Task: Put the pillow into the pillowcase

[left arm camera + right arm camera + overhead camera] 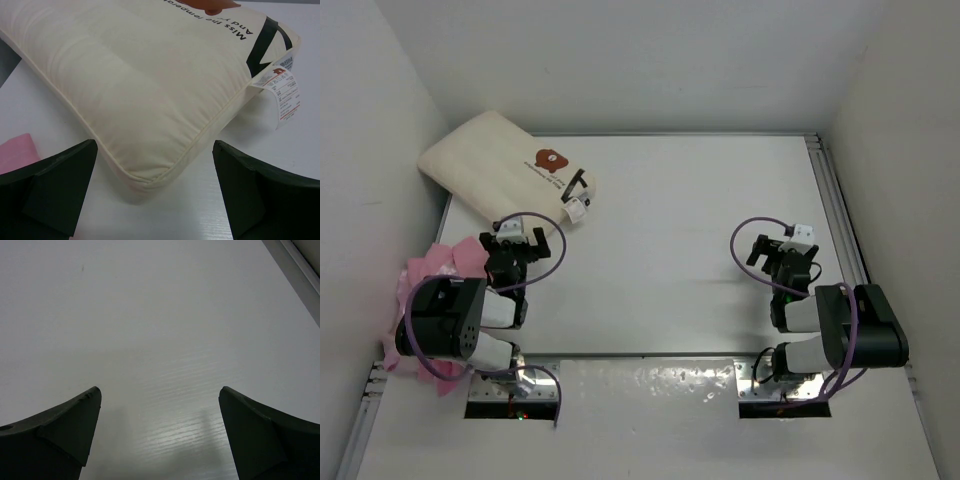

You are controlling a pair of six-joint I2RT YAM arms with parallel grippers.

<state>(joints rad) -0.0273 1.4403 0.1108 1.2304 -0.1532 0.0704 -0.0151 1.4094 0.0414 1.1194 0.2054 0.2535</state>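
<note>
While my left gripper (155,147) and right gripper (160,390) are gaping wide, empty, pillow (140,75) is lying just beyond left fingers (60,185), untouched.

White table (680,220) carries pillow (495,165) far-left — pink pillowcase (432,270) left edge.

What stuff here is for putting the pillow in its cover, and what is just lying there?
For the job: pillow, pink pillowcase, left gripper, right gripper, both open and empty.
Just there: table, metal rail along its right edge, paper tag hanging off the pillow.
</note>
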